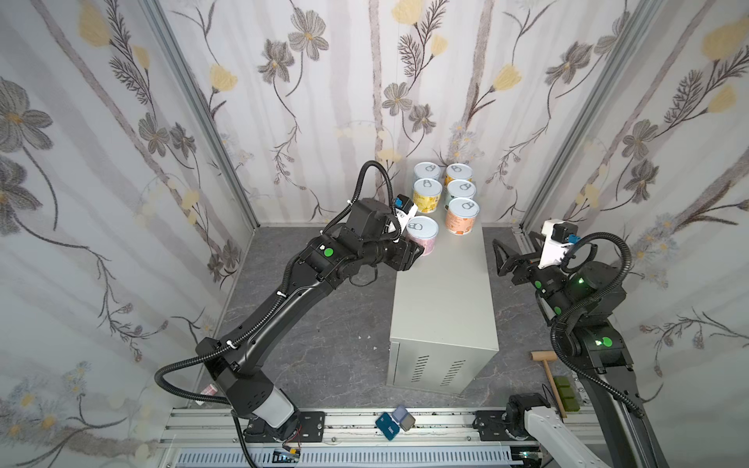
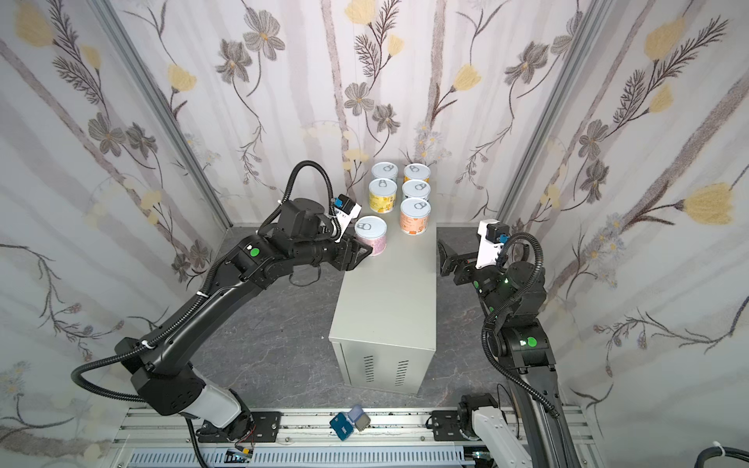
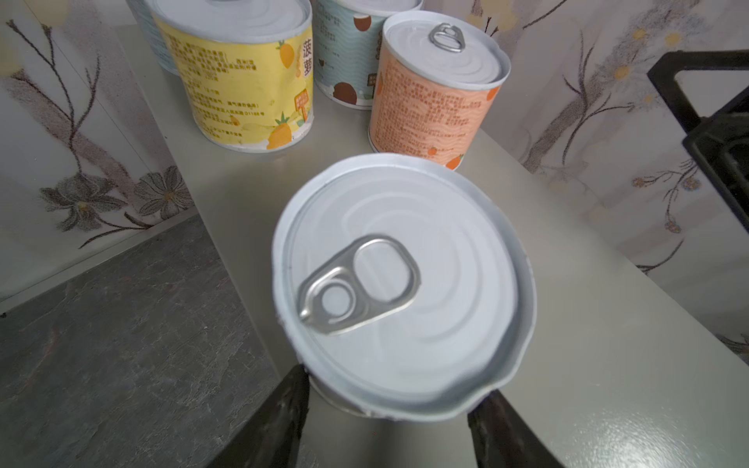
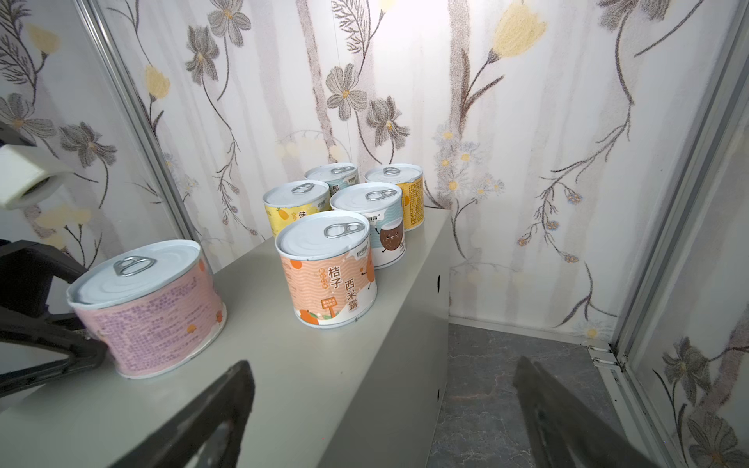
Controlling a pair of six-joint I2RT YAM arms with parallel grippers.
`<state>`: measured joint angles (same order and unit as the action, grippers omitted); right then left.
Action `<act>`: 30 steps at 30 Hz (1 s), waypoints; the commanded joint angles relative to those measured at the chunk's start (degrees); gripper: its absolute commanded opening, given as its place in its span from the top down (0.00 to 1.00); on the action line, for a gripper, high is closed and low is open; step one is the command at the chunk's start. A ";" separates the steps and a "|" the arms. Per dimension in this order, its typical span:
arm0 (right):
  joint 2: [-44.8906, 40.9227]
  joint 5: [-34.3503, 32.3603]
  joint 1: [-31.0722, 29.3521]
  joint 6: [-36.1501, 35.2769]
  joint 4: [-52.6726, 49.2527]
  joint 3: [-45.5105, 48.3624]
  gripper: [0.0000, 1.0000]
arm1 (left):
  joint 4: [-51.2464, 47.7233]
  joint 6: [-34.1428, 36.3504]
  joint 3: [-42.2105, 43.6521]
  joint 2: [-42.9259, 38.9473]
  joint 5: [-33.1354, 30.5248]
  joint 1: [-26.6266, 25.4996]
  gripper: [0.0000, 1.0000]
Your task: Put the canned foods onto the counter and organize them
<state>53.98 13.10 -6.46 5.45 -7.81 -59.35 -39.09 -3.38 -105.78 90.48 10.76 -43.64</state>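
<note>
Six canned foods stand on the far end of the grey counter (image 1: 441, 308) (image 2: 389, 308). Five form two rows at the back: a light blue can (image 1: 426, 172), an orange one (image 1: 459, 174), a yellow one (image 1: 427, 194) (image 3: 243, 81), another light blue one (image 1: 461, 190) and a salmon one (image 1: 463, 214) (image 4: 330, 279). My left gripper (image 1: 417, 253) (image 3: 393, 385) is part open around the pink can (image 1: 423, 237) (image 3: 405, 283) (image 4: 150, 312) at the counter's left edge, in front of the yellow can; its rim is dented. My right gripper (image 1: 502, 259) (image 4: 383, 364) hangs open and empty beside the counter's right side.
Floral walls close in at the back and on both sides. Dark marbled floor (image 1: 324, 344) surrounds the counter. A wooden mallet (image 1: 547, 377) and green blocks (image 1: 563, 391) lie at the front right. Small blue and grey items (image 1: 395, 423) sit on the front rail.
</note>
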 commanded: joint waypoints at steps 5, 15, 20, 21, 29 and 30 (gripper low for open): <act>1.21 -0.79 -0.12 -1.48 0.68 -0.28 0.00 | 5.12 -0.22 -1.10 2.86 1.23 1.29 0.35; 1.75 -0.86 -0.07 -1.91 0.72 -0.17 0.00 | 6.95 -1.25 -2.93 6.38 2.66 3.11 0.35; 1.62 -0.98 -0.06 -2.19 0.44 -0.02 0.00 | 7.14 -1.68 -3.91 7.86 2.86 3.82 0.35; 1.65 -1.12 -0.12 -2.29 0.43 -0.06 0.00 | 7.25 -1.81 -3.83 7.89 2.81 3.97 0.35; 1.97 -1.11 -0.10 -2.43 0.51 -0.37 0.00 | 7.88 -2.32 -3.95 8.56 3.08 4.93 0.35; 2.01 -1.09 -0.10 -2.40 0.52 -0.41 0.00 | 7.88 -2.31 -3.96 8.65 3.36 5.00 0.35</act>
<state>55.68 12.03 -6.46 3.79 -7.92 -59.44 -30.39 -4.91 -109.30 98.56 14.04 -39.00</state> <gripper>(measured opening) 0.995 0.645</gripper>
